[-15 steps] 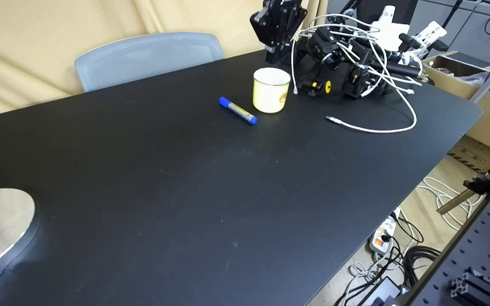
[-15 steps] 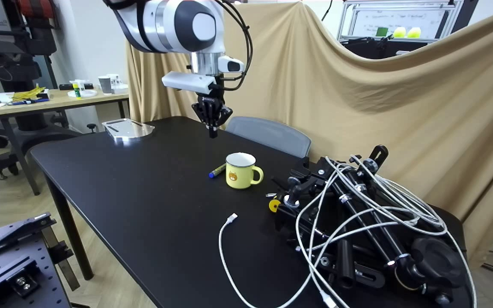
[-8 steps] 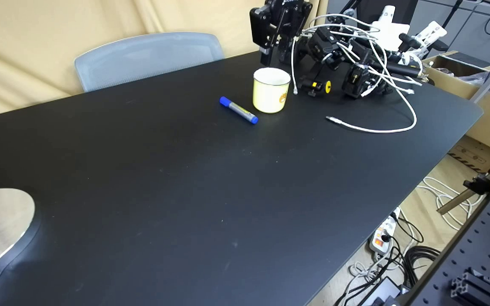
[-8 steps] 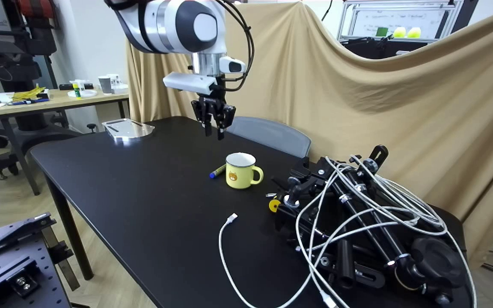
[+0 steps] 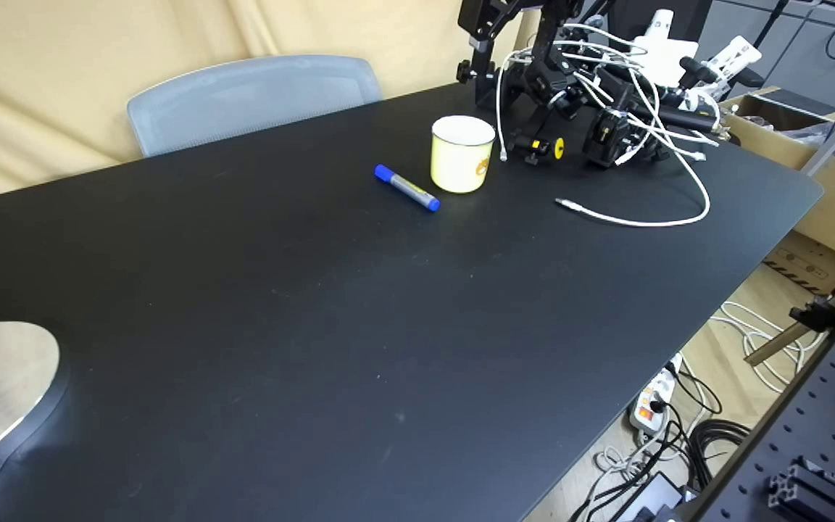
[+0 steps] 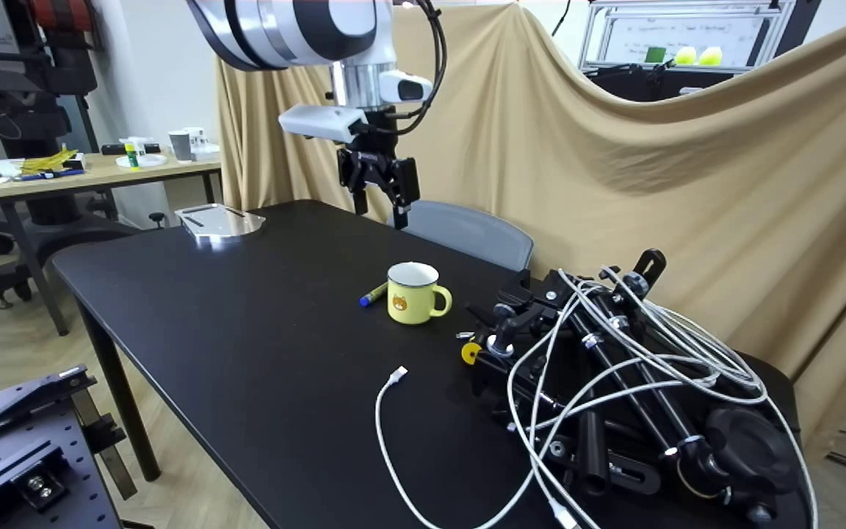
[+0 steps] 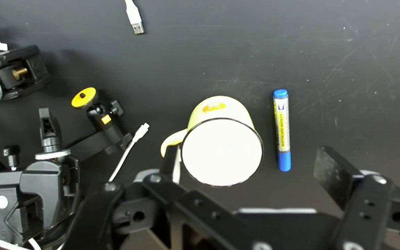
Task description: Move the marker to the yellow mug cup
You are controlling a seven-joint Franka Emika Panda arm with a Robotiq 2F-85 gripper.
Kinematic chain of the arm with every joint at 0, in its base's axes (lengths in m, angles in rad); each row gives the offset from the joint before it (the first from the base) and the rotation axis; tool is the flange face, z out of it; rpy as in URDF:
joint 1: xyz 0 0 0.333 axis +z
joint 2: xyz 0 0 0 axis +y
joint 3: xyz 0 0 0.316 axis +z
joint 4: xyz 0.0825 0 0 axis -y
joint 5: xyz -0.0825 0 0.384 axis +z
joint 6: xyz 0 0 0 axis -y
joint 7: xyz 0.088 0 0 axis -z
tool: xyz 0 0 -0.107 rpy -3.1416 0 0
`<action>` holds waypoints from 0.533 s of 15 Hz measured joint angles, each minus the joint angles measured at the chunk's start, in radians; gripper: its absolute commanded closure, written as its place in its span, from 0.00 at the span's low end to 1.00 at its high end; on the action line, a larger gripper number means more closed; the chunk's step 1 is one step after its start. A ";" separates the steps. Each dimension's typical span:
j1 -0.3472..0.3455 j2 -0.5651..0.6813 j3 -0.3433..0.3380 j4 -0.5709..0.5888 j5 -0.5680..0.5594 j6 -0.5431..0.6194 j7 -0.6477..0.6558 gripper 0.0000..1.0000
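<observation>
The yellow mug cup (image 6: 412, 294) stands upright on the black table, its handle pointing to the clamps. Close beside it, apart from it, lies the blue-capped marker (image 5: 407, 188); in an exterior view the mug partly covers the marker (image 6: 374, 294). My gripper (image 6: 380, 211) hangs in the air well above the table with its fingers spread wide and nothing between them. From the wrist view, the mug (image 7: 221, 152) and the marker (image 7: 282, 132) both appear below the wide gap of the gripper (image 7: 248, 156). A finger there covers part of the mug's handle.
Black clamps and stand parts (image 6: 614, 389) tangled with white cables (image 6: 687, 330) lie past the mug's handle side. One loose cable (image 5: 635, 221) reaches across the table. A metal plate (image 6: 219, 222) sits at the table's far end. A grey chair (image 5: 254, 101) stands at the edge.
The gripper's fingers have gone from shut to wide open. It has also risen a little and shifted right in both exterior views. Mug and marker lie as before.
</observation>
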 measured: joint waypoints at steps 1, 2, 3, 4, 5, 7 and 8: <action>0.001 0.001 0.003 -0.004 0.000 0.000 0.005 0.00; 0.002 0.006 0.008 -0.005 0.000 0.000 0.006 0.00; 0.003 0.015 0.013 -0.004 0.001 0.001 0.006 0.00; 0.003 0.027 0.018 -0.002 0.001 0.002 0.006 0.00; 0.004 0.041 0.022 0.001 0.002 0.003 0.006 0.00; 0.005 0.074 0.027 0.014 0.008 0.005 0.003 0.00; 0.007 0.092 0.031 0.023 0.009 0.009 0.003 0.00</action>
